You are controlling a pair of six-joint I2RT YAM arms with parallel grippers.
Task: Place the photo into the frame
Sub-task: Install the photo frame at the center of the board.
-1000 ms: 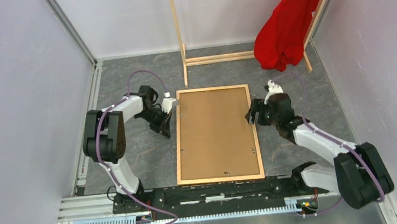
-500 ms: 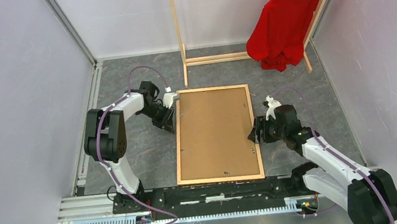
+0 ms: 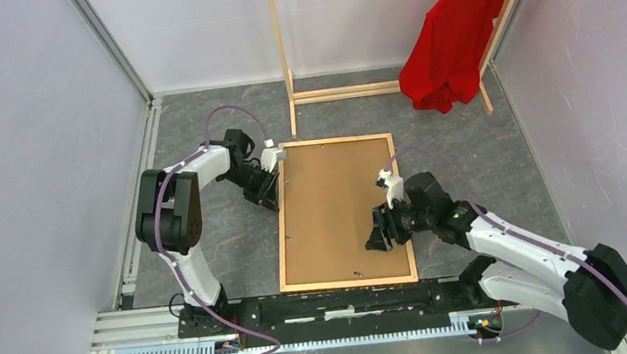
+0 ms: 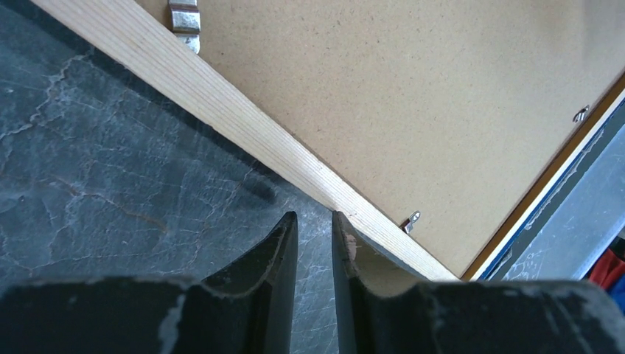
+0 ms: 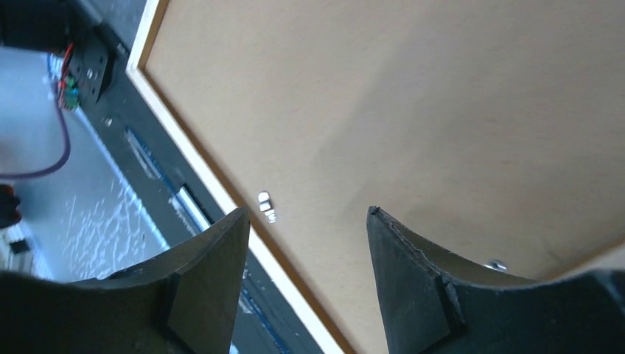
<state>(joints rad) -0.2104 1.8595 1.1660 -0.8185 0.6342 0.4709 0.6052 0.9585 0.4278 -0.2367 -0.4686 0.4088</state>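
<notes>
The frame [image 3: 348, 284] of thin orange-brown strips lies flat on the grey floor, filled by a plain brown backing panel [image 3: 334, 201]. The photo is hidden. My left gripper [image 3: 269, 188] sits low at the frame's left strip near its middle. In the left wrist view its fingers [image 4: 284, 243] stand a narrow gap apart with only floor between them, right beside the pale strip [image 4: 221, 110]. My right gripper [image 3: 378, 237] hovers over the panel's near right part, open. The right wrist view shows panel [image 5: 413, 96] and the frame's near edge [image 5: 193, 144] between its jaws.
A pale wooden clothes rack [image 3: 287, 83] stands behind the frame, with a red shirt [image 3: 454, 39] hanging at the back right. Small metal tabs [image 4: 410, 219] line the panel's edge. Walls close in left, right and behind. A metal rail [image 3: 306, 305] runs along the near edge.
My right gripper has moved from the frame's right edge to over the panel's near right part, its jaws narrowing a little. The left gripper's fingers have parted slightly. The red shirt swayed.
</notes>
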